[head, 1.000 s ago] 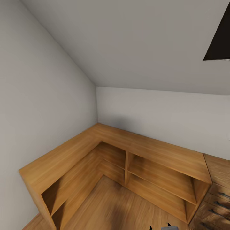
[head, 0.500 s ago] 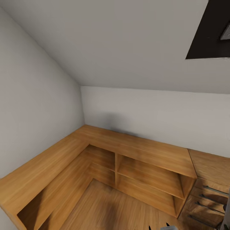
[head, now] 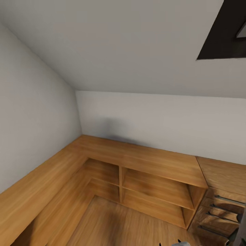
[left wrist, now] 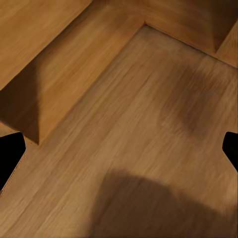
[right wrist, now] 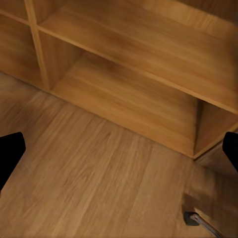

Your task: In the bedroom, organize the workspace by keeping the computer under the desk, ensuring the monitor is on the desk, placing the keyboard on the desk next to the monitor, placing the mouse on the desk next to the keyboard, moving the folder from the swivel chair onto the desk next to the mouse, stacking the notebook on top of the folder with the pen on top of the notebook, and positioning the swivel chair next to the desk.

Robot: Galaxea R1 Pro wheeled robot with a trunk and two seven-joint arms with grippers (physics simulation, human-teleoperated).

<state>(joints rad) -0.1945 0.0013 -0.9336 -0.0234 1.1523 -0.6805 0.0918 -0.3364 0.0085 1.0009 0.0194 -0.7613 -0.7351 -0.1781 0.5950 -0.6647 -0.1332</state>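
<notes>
I face a corner of the bedroom, where pale grey sloped walls (head: pixel 130 61) meet. The desk's drawer unit and the edge of the swivel chair show at the right; the other task things are out of view. My left gripper (left wrist: pixel 119 153) hangs open over the light wood plank floor (left wrist: pixel 148 124), its black fingertips (left wrist: pixel 10 153) wide apart with nothing between them. My right gripper (right wrist: pixel 119 153) is open too, over the floor in front of a low oak shelf unit (right wrist: pixel 129 59), with nothing held.
An L-shaped low oak shelf unit (head: pixel 157 160) fills the corner along both walls. At its right end stands an oak drawer unit (head: pixel 222 201) with dark bar handles (right wrist: pixel 198 220). A dark skylight (head: pixel 225 30) opens at the upper right. Plank floor (head: pixel 130 222) lies in front.
The whole head view has shifted: the camera has turned right, so the shelf corner sits further left and more of the skylight and drawer unit shows.
</notes>
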